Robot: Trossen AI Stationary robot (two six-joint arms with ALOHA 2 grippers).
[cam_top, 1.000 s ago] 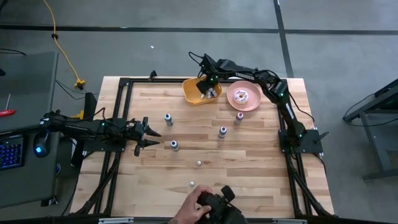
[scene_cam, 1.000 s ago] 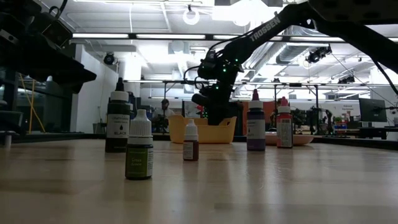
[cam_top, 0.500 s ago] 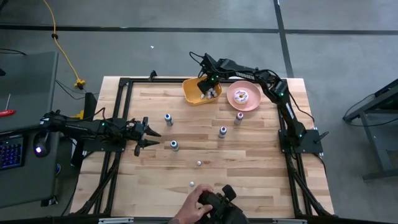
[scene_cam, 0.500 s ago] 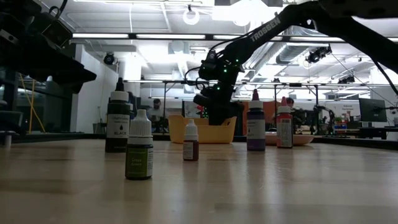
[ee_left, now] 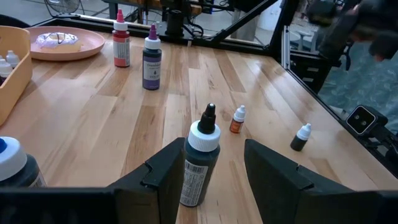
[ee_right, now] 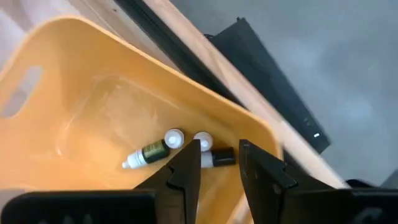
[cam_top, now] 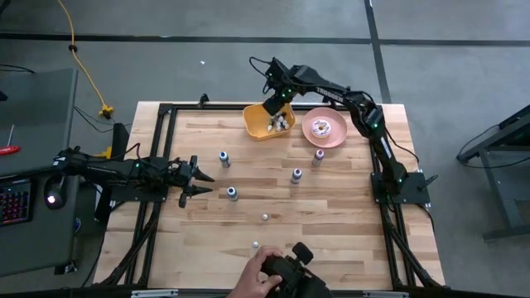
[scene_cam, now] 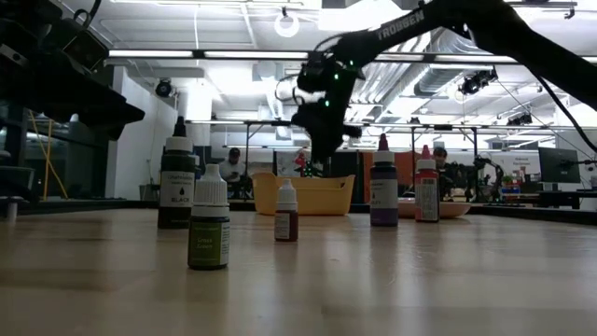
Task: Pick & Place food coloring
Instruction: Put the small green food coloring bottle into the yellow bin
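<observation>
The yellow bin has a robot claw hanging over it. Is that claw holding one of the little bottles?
No. The right gripper is open and empty above the yellow bin; several small bottles lie loose on the bin's floor.

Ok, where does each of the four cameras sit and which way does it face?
High: overhead, straight down; both arms, yellow bin.
Low: table height, across bottles toward the bin; right arm above.
Left wrist: over its open tool, facing a black bottle.
Right wrist: above the bin; open tool.
Shared: the bin.
</observation>
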